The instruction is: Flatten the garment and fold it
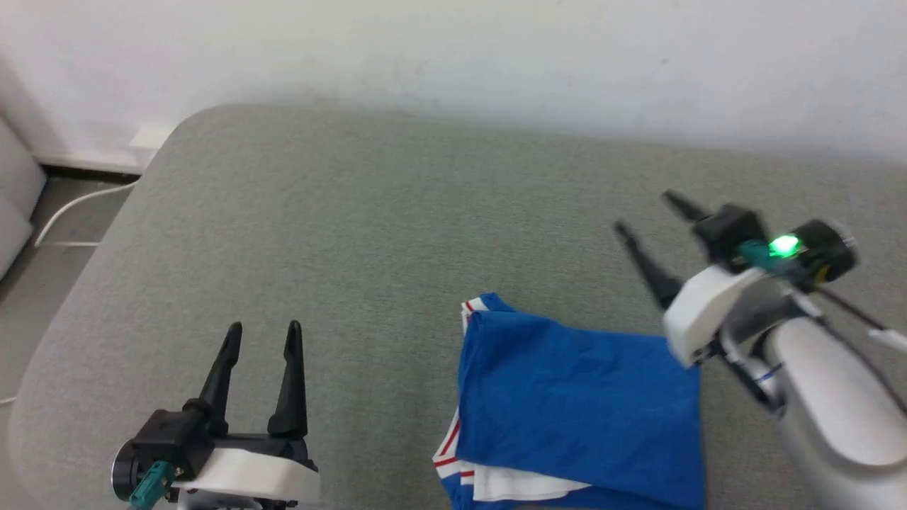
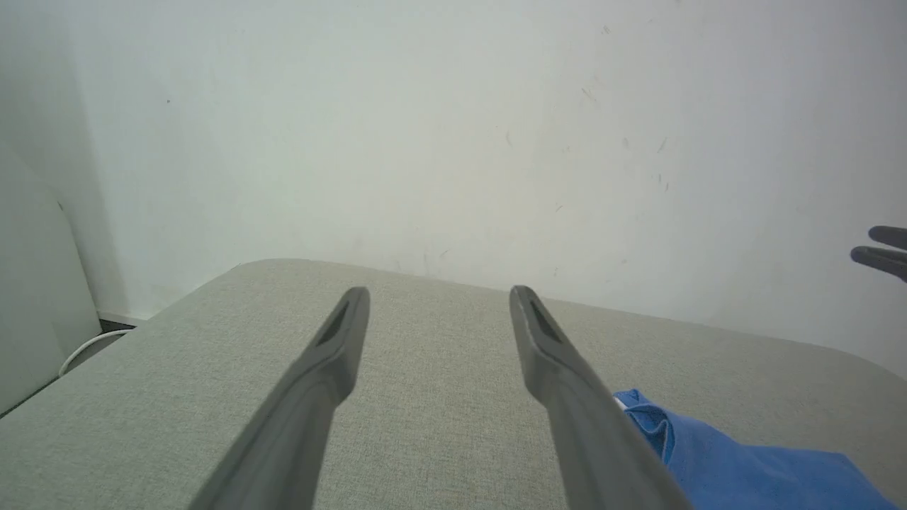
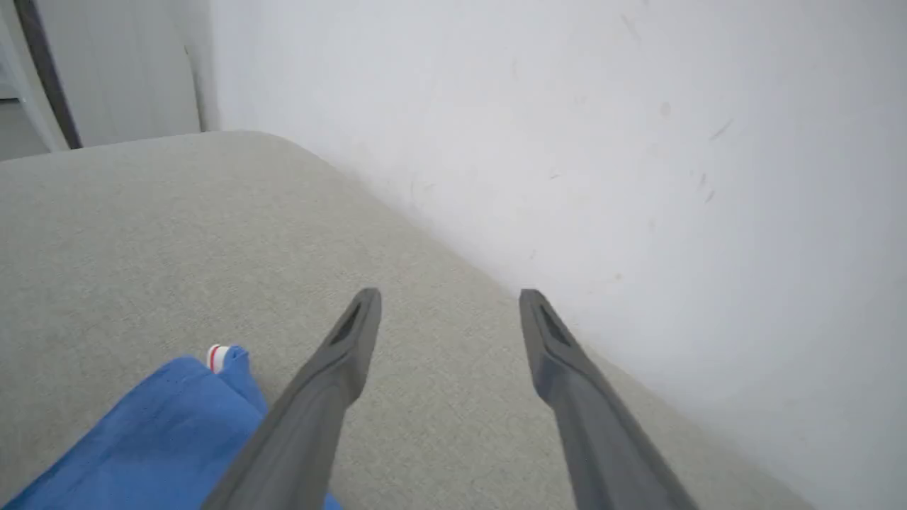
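Note:
The garment (image 1: pixel 577 407) lies folded into a blue rectangle on the grey cushion, with white cloth and red-and-white stripes showing along its near-left edge. A corner of it appears in the left wrist view (image 2: pixel 737 467) and in the right wrist view (image 3: pixel 142 446). My left gripper (image 1: pixel 263 327) (image 2: pixel 439 292) stands open at the lower left, well to the left of the garment, nothing between its fingers. My right gripper (image 1: pixel 645 212) (image 3: pixel 448 294) hovers open above the cushion, just beyond the garment's far right corner, holding nothing.
The grey cushion (image 1: pixel 354 234) ends in a rounded corner at the far left, with floor and a white cable (image 1: pixel 71 212) beyond it. A white wall (image 1: pixel 496 57) runs close along the cushion's far edge.

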{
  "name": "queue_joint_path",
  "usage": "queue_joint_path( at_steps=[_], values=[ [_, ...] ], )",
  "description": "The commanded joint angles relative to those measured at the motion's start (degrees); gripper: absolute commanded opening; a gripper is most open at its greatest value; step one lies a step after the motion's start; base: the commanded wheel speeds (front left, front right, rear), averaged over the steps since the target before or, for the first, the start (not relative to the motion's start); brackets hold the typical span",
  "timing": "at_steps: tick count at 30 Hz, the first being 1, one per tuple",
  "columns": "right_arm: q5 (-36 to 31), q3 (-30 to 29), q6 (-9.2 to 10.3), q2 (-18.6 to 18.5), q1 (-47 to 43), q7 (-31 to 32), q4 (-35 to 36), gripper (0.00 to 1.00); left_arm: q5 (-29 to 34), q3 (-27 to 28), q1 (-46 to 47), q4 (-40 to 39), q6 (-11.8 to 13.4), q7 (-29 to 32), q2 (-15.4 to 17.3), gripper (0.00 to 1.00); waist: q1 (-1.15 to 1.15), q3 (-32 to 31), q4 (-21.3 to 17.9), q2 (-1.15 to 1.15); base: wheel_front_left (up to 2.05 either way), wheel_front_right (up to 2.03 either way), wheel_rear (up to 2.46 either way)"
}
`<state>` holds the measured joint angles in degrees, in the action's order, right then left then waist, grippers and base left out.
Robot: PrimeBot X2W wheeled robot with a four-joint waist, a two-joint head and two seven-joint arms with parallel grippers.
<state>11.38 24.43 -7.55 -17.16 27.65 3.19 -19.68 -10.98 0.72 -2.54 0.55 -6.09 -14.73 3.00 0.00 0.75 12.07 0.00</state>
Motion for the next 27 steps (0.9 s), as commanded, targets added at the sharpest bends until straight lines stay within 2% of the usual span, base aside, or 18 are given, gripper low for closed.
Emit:
queue_joint_path(
  at_steps=[1, 2, 3, 4, 8, 14, 21, 27],
  values=[
    [-1.34, -3.66, 0.06, -1.43, -0.58, -2.15, 1.7, 1.0, 0.37, 0.34, -0.37, -0.39, -0.57, -0.27, -0.13, 1.0, 0.0, -0.55, -3.93, 0.0, 0.0, 0.0, 0.0],
    [-1.34, -3.66, 0.06, -1.43, -0.58, -2.15, 1.7, 1.0, 0.37, 0.34, -0.37, -0.39, -0.57, -0.27, -0.13, 1.0, 0.0, -0.55, -3.93, 0.0, 0.0, 0.0, 0.0],
    [-2.3, -7.94, 0.06, -2.34, -2.24, -4.23, 3.84, 1.0, 0.32, 0.51, -0.27, -0.46, -0.61, -0.27, -0.13, 1.0, 0.0, -0.37, -5.27, 0.0, 0.0, 0.0, 0.0],
    [-2.3, -7.94, 0.06, -2.34, -2.24, -4.23, 3.84, 1.0, 0.32, 0.51, -0.27, -0.46, -0.61, -0.27, -0.13, 1.0, 0.0, -0.37, -5.27, 0.0, 0.0, 0.0, 0.0],
    [-3.51, -16.64, 0.06, -2.23, -7.75, -7.22, 8.63, 1.0, 0.33, 0.28, 0.05, -0.89, -0.53, -0.27, -0.13, 1.0, 0.0, 0.26, -7.53, 0.0, 0.0, 0.0, 0.0],
    [-2.99, -26.53, 0.06, 3.1, -17.86, -10.69, 16.78, 1.0, 0.62, -0.38, 0.44, -1.19, -0.34, -0.27, -0.13, 1.0, 0.0, 1.13, -9.67, 0.0, 0.0, 0.0, 0.0],
    [-2.57, -29.63, 0.06, 10.62, -27.38, -12.49, 22.11, 1.0, 0.81, 0.52, -0.53, -0.91, -0.11, -0.27, -0.13, 1.0, 0.0, 1.3, -11.22, 0.0, 0.0, 0.0, 0.0],
    [-3.07, -29.22, 0.06, 12.96, -30.7, -12.68, 21.26, 1.0, 2.36, -0.42, -0.85, -0.25, -0.29, -0.27, -0.13, 1.0, 0.0, 1.73, -11.39, 0.0, 0.0, 0.0, 0.0]
  ],
)
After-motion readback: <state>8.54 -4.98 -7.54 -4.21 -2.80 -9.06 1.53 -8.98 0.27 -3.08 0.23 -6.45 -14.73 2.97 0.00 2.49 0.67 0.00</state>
